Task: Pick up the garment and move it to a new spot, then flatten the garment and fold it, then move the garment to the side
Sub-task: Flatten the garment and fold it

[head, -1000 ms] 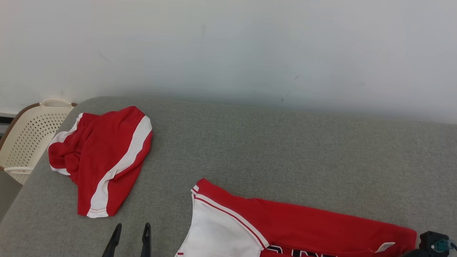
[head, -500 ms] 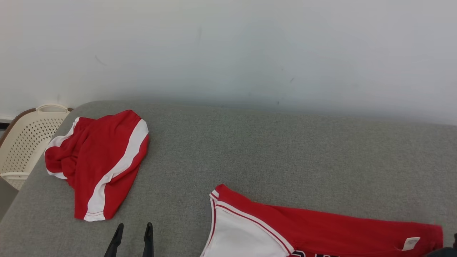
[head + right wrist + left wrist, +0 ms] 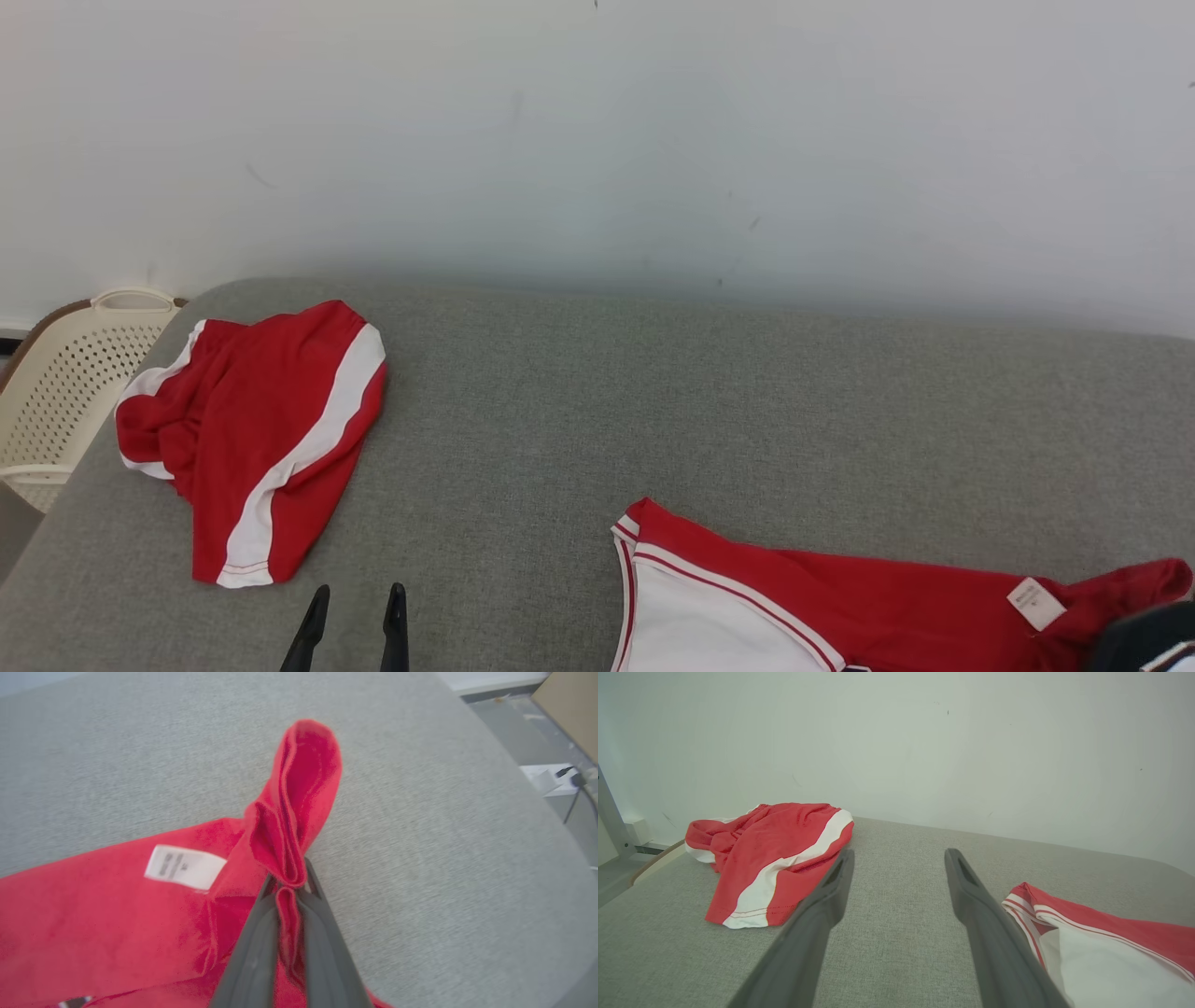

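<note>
Red jersey (image 3: 840, 597) soft, light, limp; right gripper (image 3: 288, 885) clamped on its bunched corner at front-right edge of grey cushion (image 3: 653, 392); left gripper (image 3: 359, 602) fingers apart, empty; probably best taking the opposite corner.

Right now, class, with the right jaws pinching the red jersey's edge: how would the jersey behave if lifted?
Probably floppy: the red jersey bunches into soft folds where the right jaws pinch it, so the rest would likely hang and drag across the grey surface. Likely light: a small pinch raises a fold. Slipping seems unlikely: layered fabric fills the shut jaws.
</note>
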Robot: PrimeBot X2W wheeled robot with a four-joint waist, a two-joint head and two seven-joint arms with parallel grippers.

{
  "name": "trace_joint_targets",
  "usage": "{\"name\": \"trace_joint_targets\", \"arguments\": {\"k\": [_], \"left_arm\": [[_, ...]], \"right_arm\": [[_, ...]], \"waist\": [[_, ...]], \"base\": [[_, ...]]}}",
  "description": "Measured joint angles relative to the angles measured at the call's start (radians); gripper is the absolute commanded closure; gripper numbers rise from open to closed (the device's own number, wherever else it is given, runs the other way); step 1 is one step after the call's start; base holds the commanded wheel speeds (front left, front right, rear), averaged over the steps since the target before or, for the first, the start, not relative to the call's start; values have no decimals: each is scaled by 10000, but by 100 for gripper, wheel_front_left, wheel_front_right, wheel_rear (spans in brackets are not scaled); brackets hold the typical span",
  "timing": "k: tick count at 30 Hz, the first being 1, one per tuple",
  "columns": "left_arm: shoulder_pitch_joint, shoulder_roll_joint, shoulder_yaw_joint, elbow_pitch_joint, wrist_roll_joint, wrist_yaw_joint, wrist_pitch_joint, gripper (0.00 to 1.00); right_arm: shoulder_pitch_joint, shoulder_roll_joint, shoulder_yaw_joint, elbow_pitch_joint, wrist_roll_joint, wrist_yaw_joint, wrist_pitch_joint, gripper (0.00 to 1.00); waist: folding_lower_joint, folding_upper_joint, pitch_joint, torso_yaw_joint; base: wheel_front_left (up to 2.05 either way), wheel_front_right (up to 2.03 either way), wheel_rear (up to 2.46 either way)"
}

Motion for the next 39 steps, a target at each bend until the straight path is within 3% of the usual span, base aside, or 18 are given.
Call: {"name": "trace_joint_targets", "arguments": {"k": [4, 5, 12, 17, 25, 38, 39], "left_arm": [[34, -50, 77, -8, 36, -69, 2, 0], [35, -90, 81, -4, 69, -77, 0, 0], [15, -194, 63, 100, 148, -176, 0, 0], [-1, -226, 67, 188, 174, -249, 2, 0], [-13, -278, 44, 291, 245, -326, 0, 0], [-129, -259, 397, 731, 263, -790, 0, 0], [-129, -267, 422, 748, 278, -813, 0, 0]], "right_arm": [[-27, 6, 1555, 151, 2380, 0, 349, 100], [-25, 6, 2420, 230, 3127, 0, 357, 100], [-195, 6, 5599, 665, 4893, -2, 151, 100], [-487, 12, 7264, 965, 5883, -2, -278, 100], [-1110, 10, 9058, 1597, 6924, -2, -807, 100], [-1827, 10, 10487, 2991, 8009, -2, -1499, 100], [-1869, 10, 10558, 3103, 8038, -2, -1584, 49]], "waist": [[0, 0, -23, -58], [0, 0, -23, -68], [-1, 0, -23, 73], [-1, -1, -28, 255], [-2, -1, -73, 452], [-2, -1, -135, 516], [-2, -2, -137, 515]], "base": [[0, 0, 0], [0, 0, 0], [0, 0, 0], [0, 0, 0], [0, 0, 0], [0, 0, 0], [0, 0, 0]]}}
